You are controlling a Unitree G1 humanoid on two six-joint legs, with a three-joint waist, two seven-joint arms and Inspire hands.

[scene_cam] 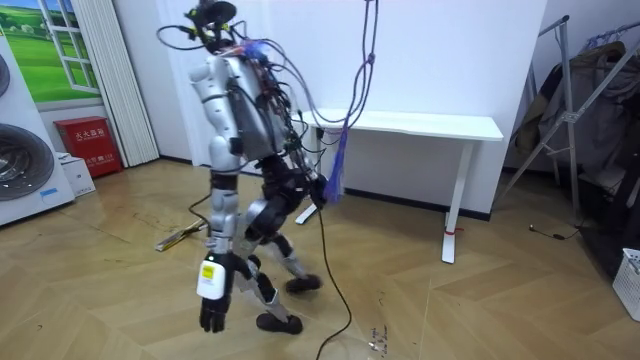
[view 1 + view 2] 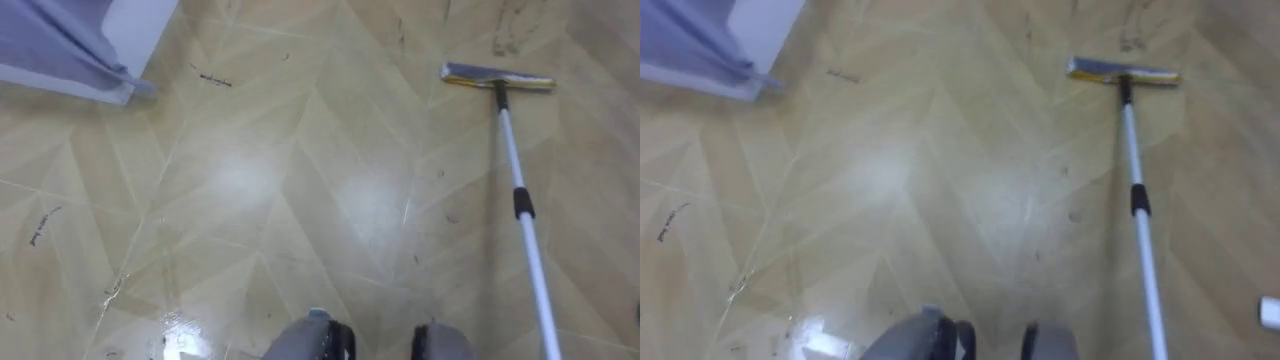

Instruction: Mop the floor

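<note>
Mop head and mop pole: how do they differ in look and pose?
The mop head is short, flat and yellowish-grey, lying crosswise on the floor; the mop pole is long, thin and white with a dark collar, running towards the robot. They are joined in a T.

A flat mop head [image 2: 1123, 70] lay on the pale herringbone floor [image 2: 900, 180] in the upper right of the frame. Its white pole [image 2: 1146, 260] ran down from it toward the lower right edge, with a black collar [image 2: 1138, 200] partway along. In the upper left corner blue-grey cloth [image 2: 685, 45] hung beside a white panel [image 2: 765, 20], and a small white object [image 2: 1270, 312] showed at the right edge.
</note>
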